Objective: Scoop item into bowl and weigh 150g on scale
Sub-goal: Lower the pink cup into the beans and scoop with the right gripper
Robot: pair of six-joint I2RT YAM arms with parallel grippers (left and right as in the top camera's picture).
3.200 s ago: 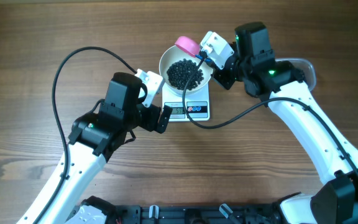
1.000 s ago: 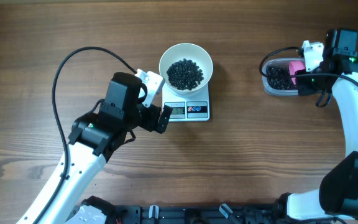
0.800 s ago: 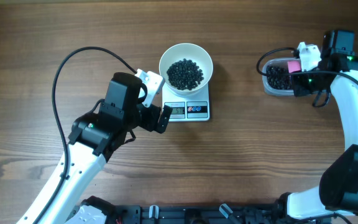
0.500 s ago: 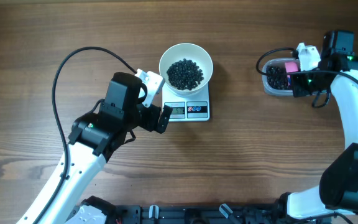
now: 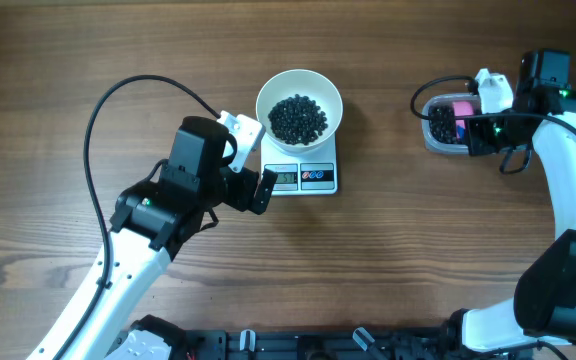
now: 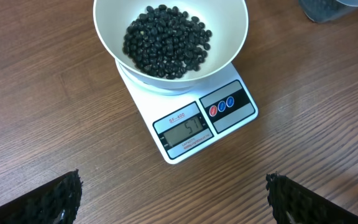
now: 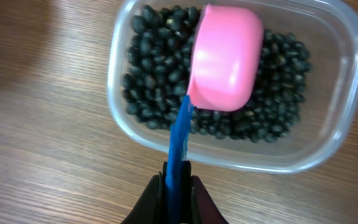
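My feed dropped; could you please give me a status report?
Left gripper open, empty, by the scale. Right gripper shut on scoop handle, over the tub. Bowl holds beans. Nothing obstructing.

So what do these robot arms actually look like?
Both arms, left arm and right arm, have smooth white tubular links joined by chunky black housings with small green lights. A thin black cable loops from each, and a white camera block sits at each wrist. The fingers are black with knobbly pads.
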